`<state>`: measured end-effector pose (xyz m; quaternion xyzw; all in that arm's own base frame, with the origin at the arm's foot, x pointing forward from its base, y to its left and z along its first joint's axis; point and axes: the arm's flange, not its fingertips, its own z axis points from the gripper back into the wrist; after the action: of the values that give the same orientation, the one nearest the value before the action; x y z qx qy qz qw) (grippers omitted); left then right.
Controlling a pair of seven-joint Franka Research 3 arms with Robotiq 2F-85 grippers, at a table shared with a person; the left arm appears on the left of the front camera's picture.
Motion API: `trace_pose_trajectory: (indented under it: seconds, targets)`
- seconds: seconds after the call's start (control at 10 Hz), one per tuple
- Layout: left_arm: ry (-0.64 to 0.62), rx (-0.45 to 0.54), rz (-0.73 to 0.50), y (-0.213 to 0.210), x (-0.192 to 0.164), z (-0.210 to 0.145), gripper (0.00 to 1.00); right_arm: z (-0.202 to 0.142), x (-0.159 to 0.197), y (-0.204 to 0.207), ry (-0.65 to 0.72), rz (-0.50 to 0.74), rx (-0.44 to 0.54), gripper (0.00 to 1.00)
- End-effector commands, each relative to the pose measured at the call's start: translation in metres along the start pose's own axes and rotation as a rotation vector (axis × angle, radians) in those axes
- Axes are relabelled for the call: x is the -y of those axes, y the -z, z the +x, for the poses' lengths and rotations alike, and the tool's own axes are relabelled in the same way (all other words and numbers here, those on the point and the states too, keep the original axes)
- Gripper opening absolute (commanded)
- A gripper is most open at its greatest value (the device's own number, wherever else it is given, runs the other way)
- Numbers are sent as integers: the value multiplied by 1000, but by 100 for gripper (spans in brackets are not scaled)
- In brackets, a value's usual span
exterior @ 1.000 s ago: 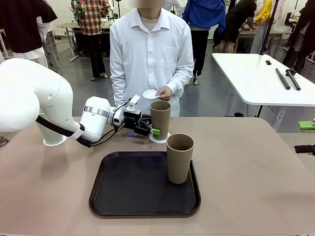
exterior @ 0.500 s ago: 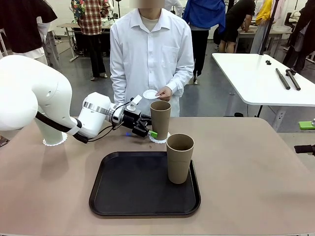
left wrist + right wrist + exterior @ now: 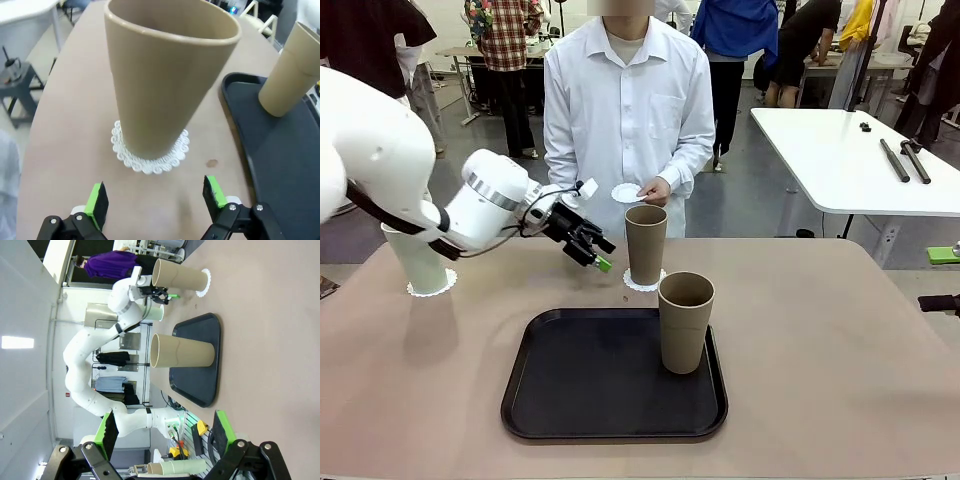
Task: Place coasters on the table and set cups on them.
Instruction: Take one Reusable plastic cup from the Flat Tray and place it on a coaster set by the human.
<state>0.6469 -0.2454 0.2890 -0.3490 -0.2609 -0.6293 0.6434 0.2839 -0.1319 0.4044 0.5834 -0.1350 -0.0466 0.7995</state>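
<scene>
Beige and matte, the table (image 3: pixel 820 350) has two of its three places set.

1. Gripper state. The left gripper (image 3: pixel 598 262) hangs just beside the tan cup (image 3: pixel 645 243), jaws spread and empty. In the left wrist view, both green pads (image 3: pixel 97 202) stand clear of the cup wall. The right gripper (image 3: pixel 167 432) is also spread wide, holding nothing.

2. Work area. The tan cup stands upright and roughly centred on its coaster (image 3: pixel 150 162), whose lace edge shows all round the base. A second tan cup (image 3: pixel 685 320) stands on the black tray (image 3: pixel 570 400). The mint cup (image 3: pixel 415 258) sits on a second coaster (image 3: pixel 430 288) at the table's left. The person's hand (image 3: pixel 655 190) holds a third coaster (image 3: pixel 625 192) above the far edge.

3. Procedure. Back the left gripper away along its finger line so that neither pad touches the cup. Take the third coaster from the person and lay it flat first. Then grasp the tray cup at mid-height, lift it straight up and lower it centred.

4. Materials. The cups are tall, tapered, handleless and probably light, so they may tip if nudged. The coasters are thin scalloped paper and may slide or crease.
</scene>
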Motion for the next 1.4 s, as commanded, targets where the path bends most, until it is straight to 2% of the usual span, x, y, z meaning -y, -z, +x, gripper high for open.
trace_pose_trajectory:
  seconds: [0.0,0.3,0.5,0.7,0.9,1.0,1.3]
  targets:
    - [-130,-134,25,-29,50,30,100,1,-1,0,-2,14,5,100]
    - [-255,-423,152,-66,118,81,100,1,-1,0,-2,14,5,100]
    - [-299,-522,192,-81,147,113,100,1,-1,0,-2,14,5,100]
    - [-282,-553,273,-90,156,140,100,1,-1,0,-2,14,5,100]
    - [-308,-593,329,-96,153,149,100,1,-1,0,-2,14,5,100]
    - [-278,-546,281,-94,162,142,100,1,-1,0,-2,14,5,100]
    - [-278,-546,281,-94,162,142,100,1,-1,0,-2,14,5,100]
